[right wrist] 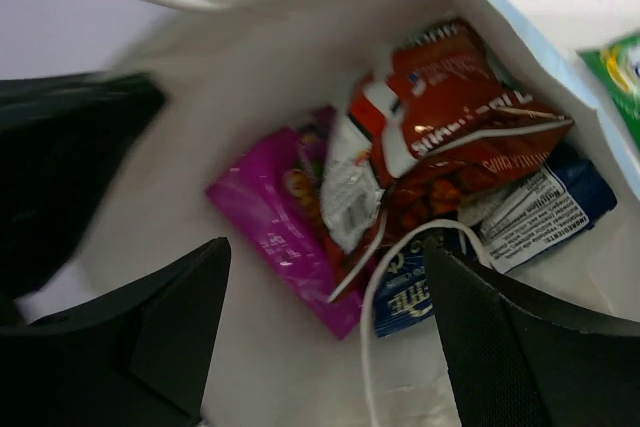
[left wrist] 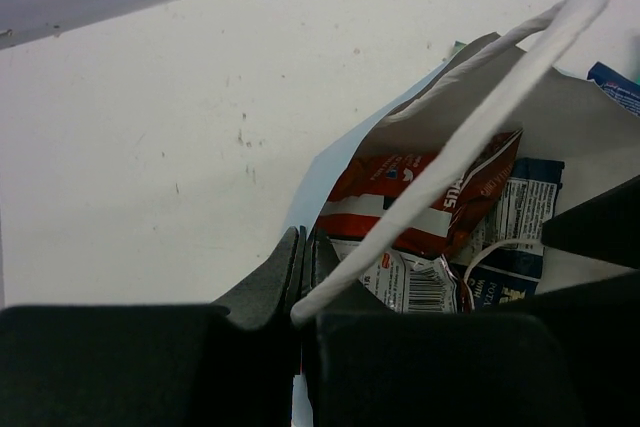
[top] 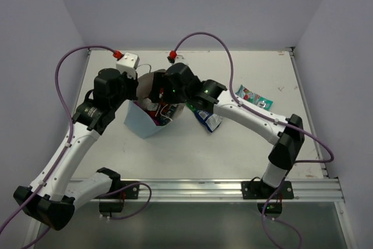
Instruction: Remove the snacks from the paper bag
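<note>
Your left claw (left wrist: 303, 252) is at the bag's left side, squeezed tight on the rim of the bag (top: 141, 122), right where one white handle (left wrist: 480, 107) joins it. That handle runs up and away from the fingers across the mouth of the bag.

The bag lies left of the table's middle, between your two arms, with its mouth facing up. Inside it, you have three packets in sight. The magenta packet (right wrist: 275, 217) lies flat against the white lining. The red packet (right wrist: 440, 117) is crumpled on top, overlapping the magenta one's edge. The blue packet (right wrist: 545, 209) pokes out from under the red one. The second handle loops loosely over the blue packet.

Your right claw (right wrist: 328, 252) is at the mouth of the bag with its fingers spread wide, one on each side of the pile. It holds nothing. Whether a finger touches a packet, you cannot tell from these views.

Just right of the bag, on the table (top: 233, 150), the loose blue packet (top: 210, 121) lies under your right forearm. The green packet (right wrist: 622, 67) is beside it, mostly hidden from above. Further right, well apart from the bag, the teal packet (top: 253, 98) lies flat.
</note>
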### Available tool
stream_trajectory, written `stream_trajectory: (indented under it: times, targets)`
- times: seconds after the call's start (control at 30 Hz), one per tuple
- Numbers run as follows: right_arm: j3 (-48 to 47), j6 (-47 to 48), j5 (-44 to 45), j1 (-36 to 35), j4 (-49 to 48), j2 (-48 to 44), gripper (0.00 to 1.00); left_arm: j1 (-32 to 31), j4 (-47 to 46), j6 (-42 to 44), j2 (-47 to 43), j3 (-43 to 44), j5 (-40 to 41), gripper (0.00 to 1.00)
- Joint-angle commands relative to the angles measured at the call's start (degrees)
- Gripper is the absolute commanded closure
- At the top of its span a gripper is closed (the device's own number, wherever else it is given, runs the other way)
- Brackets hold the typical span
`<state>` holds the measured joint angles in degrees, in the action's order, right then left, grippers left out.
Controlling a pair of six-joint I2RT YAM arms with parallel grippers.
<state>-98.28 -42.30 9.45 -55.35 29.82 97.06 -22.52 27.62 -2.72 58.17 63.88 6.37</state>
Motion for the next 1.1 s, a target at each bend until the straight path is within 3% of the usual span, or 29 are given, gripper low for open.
stream_trajectory:
  times: [0.0, 0.33, 0.47, 0.6, 0.63, 0.7, 0.73, 0.77, 1.07]
  targets:
    - [0.28, -5.32, 4.34, -0.02, 1.38, 1.99, 0.20, -0.15, -6.26, -2.11, -0.52, 2.13, 0.57, 1.00]
    - [-2.00, -11.39, 11.73, 0.07, 2.61, 9.81, 0.20, -0.15, -6.87, -2.90, -0.96, 0.99, -1.45, 1.00]
    - [-3.06, -12.71, 12.43, 0.07, 2.87, 12.54, 0.25, -0.15, -6.87, -2.73, -1.31, 0.81, -1.89, 1.00]
    - [-3.32, -12.54, 12.61, 0.33, 2.17, 13.69, 0.47, -0.15, -6.96, -2.38, -1.66, 0.72, -2.06, 1.00]
    - [-3.06, -12.37, 12.35, 0.42, 1.65, 13.69, 0.61, -0.15, -6.87, -2.38, -1.75, 0.55, -2.06, 1.00]
    - [-2.62, -10.79, 11.73, 0.42, -0.02, 12.72, 0.79, -0.15, -6.96, -2.20, -1.75, 0.37, -1.80, 1.00]
    - [-2.27, -9.91, 11.21, 0.42, -0.90, 12.11, 0.94, -0.15, -6.96, -2.11, -1.92, 0.28, -1.54, 1.00]
    - [-1.75, -8.42, 10.33, 0.42, -2.65, 10.10, 0.99, -0.15, -6.87, -2.11, -1.92, 0.20, -1.45, 1.00]
    - [-1.92, 4.41, 2.95, 0.42, -13.29, 0.42, 1.00, -0.15, -6.44, -1.94, -1.75, 0.90, 0.40, 1.00]
